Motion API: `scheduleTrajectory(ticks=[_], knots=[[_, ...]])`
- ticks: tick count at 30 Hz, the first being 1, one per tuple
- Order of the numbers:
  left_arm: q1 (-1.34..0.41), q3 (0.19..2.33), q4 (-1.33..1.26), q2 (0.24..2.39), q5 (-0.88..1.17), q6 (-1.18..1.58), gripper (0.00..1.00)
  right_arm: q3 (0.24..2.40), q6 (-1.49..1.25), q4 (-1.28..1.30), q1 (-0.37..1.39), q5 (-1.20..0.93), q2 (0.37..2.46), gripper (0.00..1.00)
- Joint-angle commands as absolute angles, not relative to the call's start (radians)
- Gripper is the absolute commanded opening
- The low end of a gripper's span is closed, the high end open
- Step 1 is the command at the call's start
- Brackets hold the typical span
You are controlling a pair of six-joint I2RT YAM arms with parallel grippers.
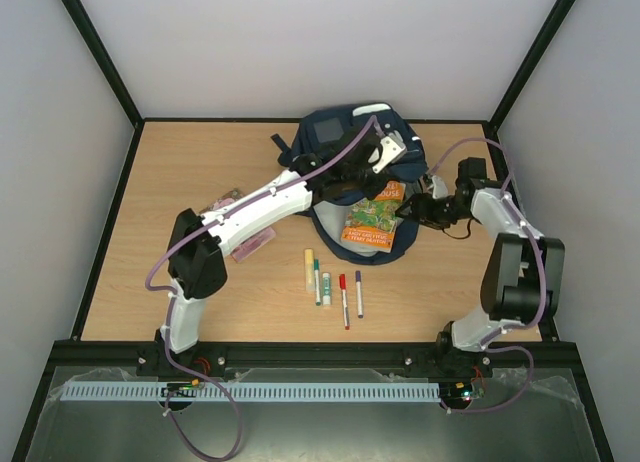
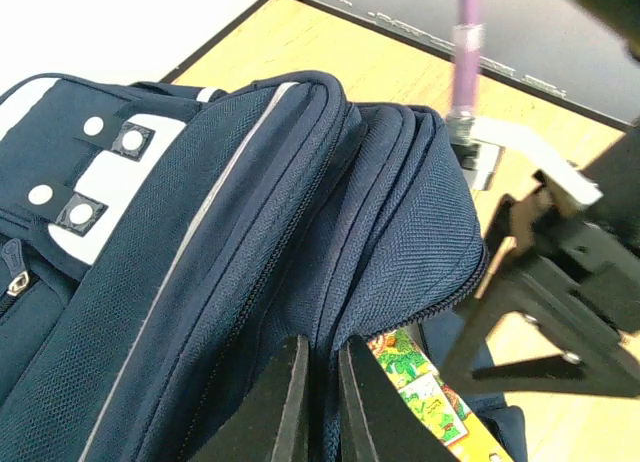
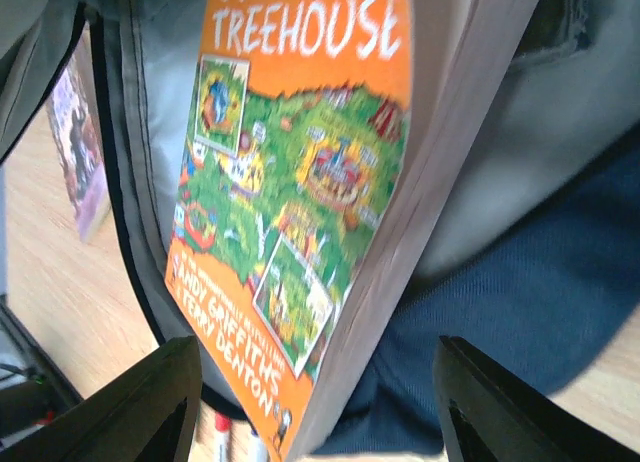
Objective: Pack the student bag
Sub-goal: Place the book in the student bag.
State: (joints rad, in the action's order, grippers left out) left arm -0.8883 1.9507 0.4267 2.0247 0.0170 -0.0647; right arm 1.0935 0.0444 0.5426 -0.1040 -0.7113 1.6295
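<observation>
The student bag [image 1: 338, 132] lies at the back of the table, navy with white stripes, its mouth facing the arms. My left gripper [image 1: 362, 188] [image 2: 325, 377] is shut on a fold of the student bag's [image 2: 200, 232] fabric just beside the zip, holding the flap up. An orange and green paperback book [image 1: 375, 220] [image 3: 300, 182] rests half inside the mouth, its lower end sticking out. My right gripper [image 1: 412, 210] [image 3: 320, 392] stands open at the book's right edge, both fingers well apart from it. The book [image 2: 425, 392] shows under the lifted flap.
Several markers [image 1: 330, 287] lie in a row on the wood in front of the bag. A pink flat item [image 1: 248, 244] sits under the left arm, with another small pack [image 1: 220, 202] beside it. Black frame rails edge the table.
</observation>
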Motion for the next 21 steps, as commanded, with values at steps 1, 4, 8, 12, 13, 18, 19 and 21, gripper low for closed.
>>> scheduleTrajectory(ticks=[1, 4, 8, 12, 13, 18, 19, 21], knots=[[-0.914, 1.946, 0.349, 1.953, 0.049, -0.069, 0.02, 1.009, 0.157, 0.556, -0.098, -0.614, 1.486, 0.63], [-0.914, 1.929, 0.338, 1.937, 0.053, -0.063, 0.02, 0.964, 0.239, 0.584, -0.098, -0.575, 1.386, 0.63], [-0.911, 1.899, 0.321, 1.916, 0.070, -0.054, 0.02, 0.909, 0.335, 0.627, -0.098, -0.547, 1.256, 0.63], [-0.908, 1.893, 0.322, 1.907, 0.093, -0.045, 0.02, 0.848, 0.402, 0.624, -0.098, -0.538, 1.130, 0.63], [-0.907, 1.893, 0.322, 1.906, 0.101, -0.043, 0.02, 0.831, 0.411, 0.609, -0.097, -0.532, 1.104, 0.63], [-0.901, 1.882, 0.324, 1.894, 0.124, -0.027, 0.02, 0.764, 0.444, 0.515, -0.069, -0.461, 1.028, 0.60], [-0.901, 1.872, 0.320, 1.889, 0.128, -0.024, 0.02, 0.753, 0.445, 0.486, -0.053, -0.441, 1.025, 0.59], [-0.900, 1.849, 0.310, 1.877, 0.134, -0.020, 0.02, 0.726, 0.446, 0.445, -0.010, -0.399, 1.024, 0.58]])
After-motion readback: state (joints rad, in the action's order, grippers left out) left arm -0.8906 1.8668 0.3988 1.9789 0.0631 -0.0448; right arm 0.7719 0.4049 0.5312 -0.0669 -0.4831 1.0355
